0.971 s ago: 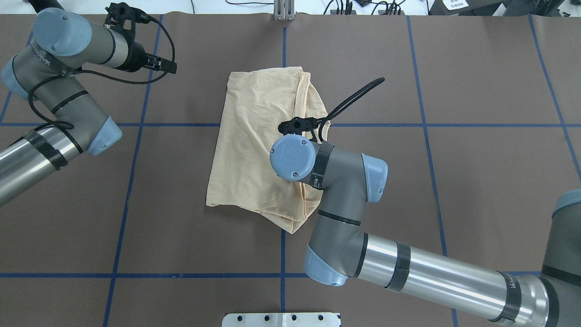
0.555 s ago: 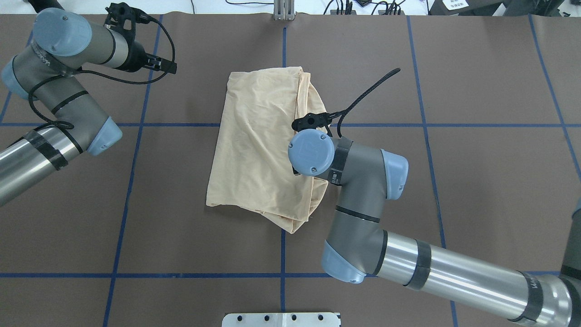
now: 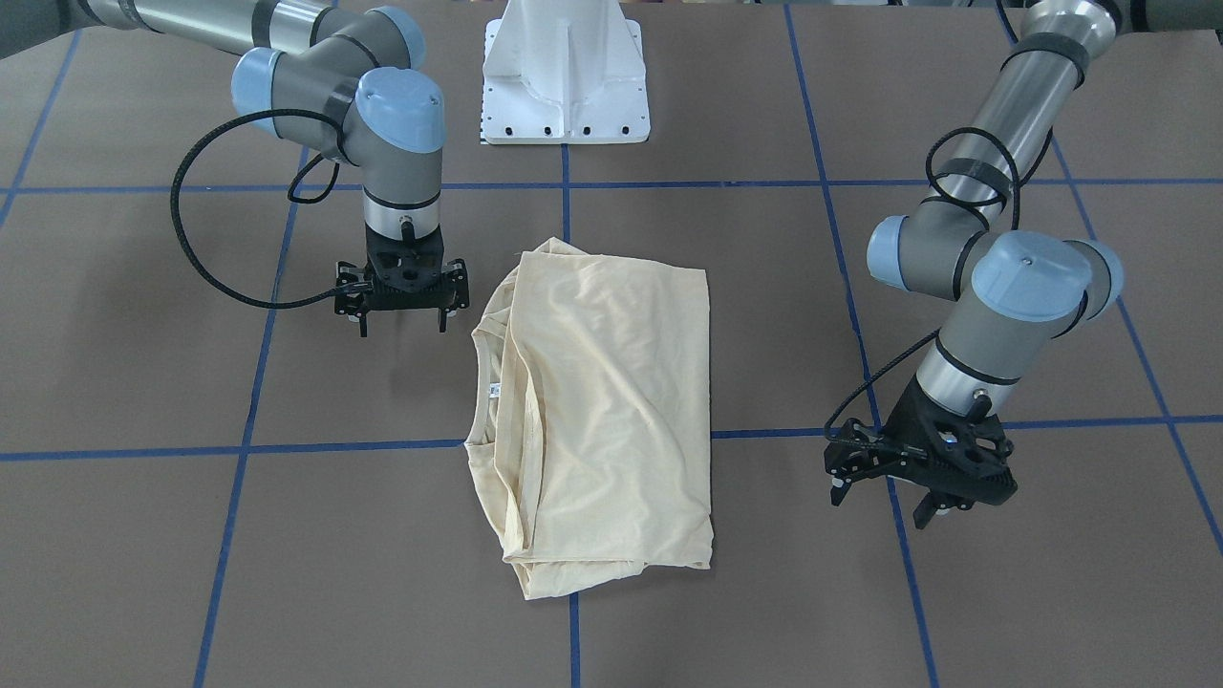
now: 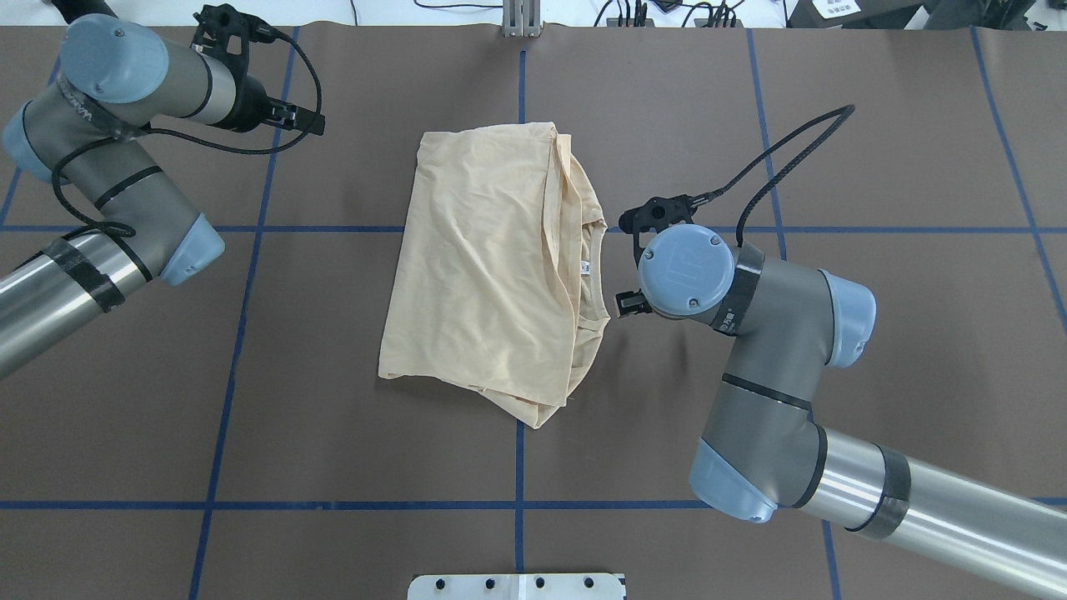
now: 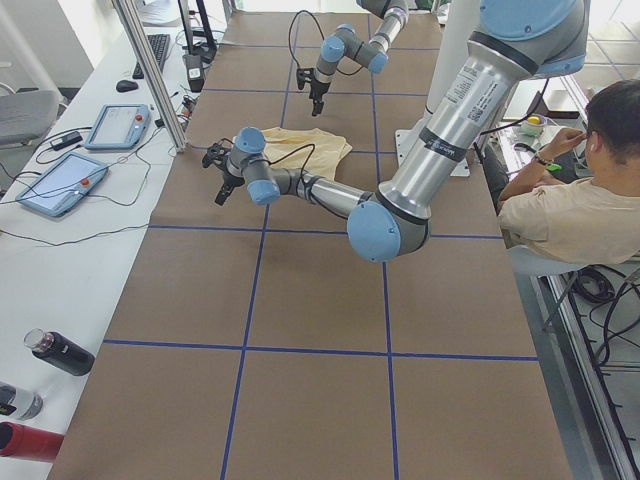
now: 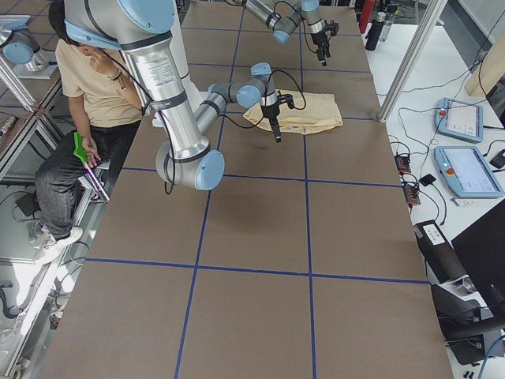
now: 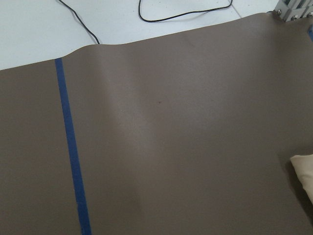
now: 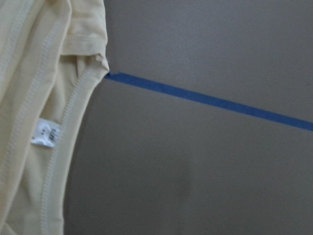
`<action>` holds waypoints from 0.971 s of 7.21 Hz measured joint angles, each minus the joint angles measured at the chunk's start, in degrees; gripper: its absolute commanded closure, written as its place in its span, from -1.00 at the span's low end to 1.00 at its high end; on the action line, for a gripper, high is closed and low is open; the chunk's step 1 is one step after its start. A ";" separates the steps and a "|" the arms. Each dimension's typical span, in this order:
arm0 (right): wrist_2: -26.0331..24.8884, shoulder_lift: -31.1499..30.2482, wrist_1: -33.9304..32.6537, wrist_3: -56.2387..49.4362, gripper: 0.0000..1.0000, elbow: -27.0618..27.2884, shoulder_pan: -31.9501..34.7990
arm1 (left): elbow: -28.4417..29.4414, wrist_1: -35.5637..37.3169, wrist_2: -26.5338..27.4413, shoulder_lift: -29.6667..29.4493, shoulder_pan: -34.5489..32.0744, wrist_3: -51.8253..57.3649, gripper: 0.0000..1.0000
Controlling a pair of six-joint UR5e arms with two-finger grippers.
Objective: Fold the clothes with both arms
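Note:
The cream T-shirt [image 4: 488, 267] lies folded in a rough rectangle at the table's middle, also in the front view [image 3: 602, 411]. Its neckline and white label [image 4: 585, 267] face my right side; the print is hidden. My right gripper [image 3: 401, 328] is open and empty, just off the shirt's neck edge, above the table. Its wrist view shows the neckline and label [image 8: 45, 133]. My left gripper [image 3: 879, 508] is open and empty, well clear of the shirt at the far left. Its wrist view shows only a corner of the shirt [image 7: 304, 171].
Blue tape lines [image 4: 250, 229] grid the brown table cover. The white pedestal base [image 3: 566, 76] stands at my edge. A seated operator [image 5: 580, 200] is beside the table. Tablets [image 5: 60, 180] and bottles [image 5: 60, 352] lie on the side bench.
My right arm has drawn back to the right, off the shirt, and now sits beside its neck edge. The shirt's neckline and label are uncovered. The left arm has not moved.

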 measured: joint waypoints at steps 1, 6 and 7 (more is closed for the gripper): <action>0.08 3.49 0.04 1.94 -1.00 -1.91 0.49 | -0.14 0.00 0.00 0.00 0.00 -0.03 -1.00; -0.02 16.13 13.46 7.67 -1.00 -23.24 1.51 | -0.65 0.00 0.00 0.07 0.00 -0.04 -1.00; -0.03 17.38 14.17 8.05 -1.00 -25.49 1.53 | -0.71 0.00 0.00 0.08 0.00 -0.04 -1.00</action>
